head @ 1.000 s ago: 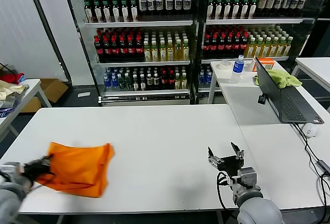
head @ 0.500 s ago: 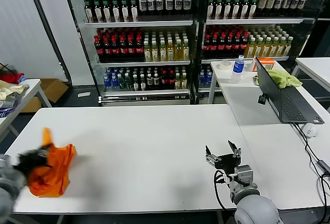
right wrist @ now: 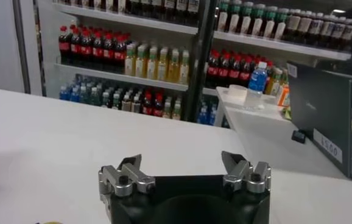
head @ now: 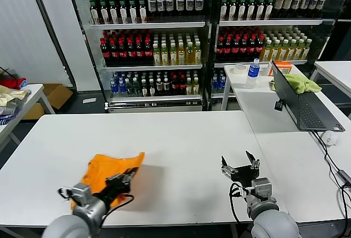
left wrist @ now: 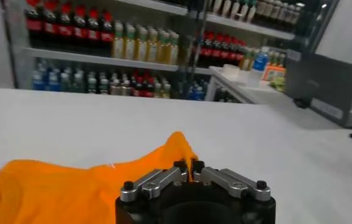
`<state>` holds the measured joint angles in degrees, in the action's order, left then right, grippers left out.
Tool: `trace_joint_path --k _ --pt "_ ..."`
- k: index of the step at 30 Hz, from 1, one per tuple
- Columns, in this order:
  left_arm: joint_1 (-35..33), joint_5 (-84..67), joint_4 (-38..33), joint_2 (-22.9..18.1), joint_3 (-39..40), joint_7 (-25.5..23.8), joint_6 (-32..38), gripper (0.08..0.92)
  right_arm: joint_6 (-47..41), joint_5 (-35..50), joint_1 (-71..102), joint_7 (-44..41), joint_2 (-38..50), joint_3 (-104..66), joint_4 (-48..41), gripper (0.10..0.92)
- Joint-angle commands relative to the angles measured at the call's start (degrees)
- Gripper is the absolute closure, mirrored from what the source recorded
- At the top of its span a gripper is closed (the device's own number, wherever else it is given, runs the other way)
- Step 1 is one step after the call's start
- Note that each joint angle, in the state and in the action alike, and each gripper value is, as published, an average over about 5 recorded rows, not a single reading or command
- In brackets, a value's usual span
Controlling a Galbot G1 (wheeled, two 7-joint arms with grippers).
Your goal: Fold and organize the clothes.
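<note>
The orange T-shirt [head: 104, 171] is held up by an edge over the white table [head: 175, 139] near its front left. My left gripper [head: 127, 176] is shut on an edge of it, and that pinched fold rises between the jaws in the left wrist view [left wrist: 179, 146]. The left gripper [left wrist: 189, 169] sits at the shirt's right side in the head view. My right gripper [head: 240, 165] is open and empty above the table's front right, apart from the shirt. It also shows open in the right wrist view [right wrist: 183, 164].
A second white table [head: 274, 106] at the right carries an open laptop [head: 300, 103], a yellow-green cloth [head: 300, 81], a water bottle [head: 252, 73] and a mouse [head: 329, 137]. Drink fridges [head: 203, 35] stand behind. A side table with garments [head: 11, 92] is at far left.
My left gripper has swung from the table's left edge toward the middle, dragging the orange T-shirt with it. The shirt went from bunched to more spread out. The right gripper has barely moved.
</note>
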<state>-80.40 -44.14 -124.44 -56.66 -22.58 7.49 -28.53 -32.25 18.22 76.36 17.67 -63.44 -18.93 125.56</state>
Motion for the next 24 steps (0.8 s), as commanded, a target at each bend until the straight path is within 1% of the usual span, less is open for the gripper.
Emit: trace_joint_path --k 1,5,8,10,13,16,18,21,24 --pt "9.58 4.08 6.1 -8.08 11.86 -0.62 2.02 0.897 -0.08 -0.14 0.97 0.01 0.34 -1.17 0.34 0.203" --pt "11.31 4.2 7.85 -9.56 12.55 -0.3 2.5 0.897 -0.08 0.01 0.83 -0.11 0.59 -1.66 0.32 0.203" --pt "11.87 3.97 8.26 -9.85 12.57 -0.33 3.05 0.897 0.02 0.11 0.43 -0.44 0.57 -1.48 0.1 0.203" --pt "11.97 3.29 8.09 -9.55 12.33 -0.66 3.98 0.881 0.13 0.34 -0.02 -0.83 0.46 -1.09 -0.17 0.203" --pt "12.09 2.27 7.22 -8.48 10.74 -1.65 5.69 0.814 0.22 2.57 -1.0 -1.5 0.14 -0.12 -0.33 0.203" --pt "12.76 2.76 6.15 -5.35 6.33 -3.88 7.3 0.728 -0.17 9.47 -2.09 -1.9 -0.63 1.5 0.02 0.203" --pt "13.24 3.87 6.27 -1.59 1.68 -5.09 8.38 0.667 -0.6 14.42 -2.71 -2.08 -1.41 3.12 -0.12 0.203" --pt "12.37 7.76 9.38 4.05 -6.12 -6.61 11.09 0.58 -0.91 18.65 -4.09 -2.13 -2.87 6.82 -1.71 0.203" --pt "8.31 15.52 14.12 7.76 -13.97 -9.49 15.34 0.494 -0.98 20.57 -6.71 -1.0 -4.38 12.43 -4.63 0.203"
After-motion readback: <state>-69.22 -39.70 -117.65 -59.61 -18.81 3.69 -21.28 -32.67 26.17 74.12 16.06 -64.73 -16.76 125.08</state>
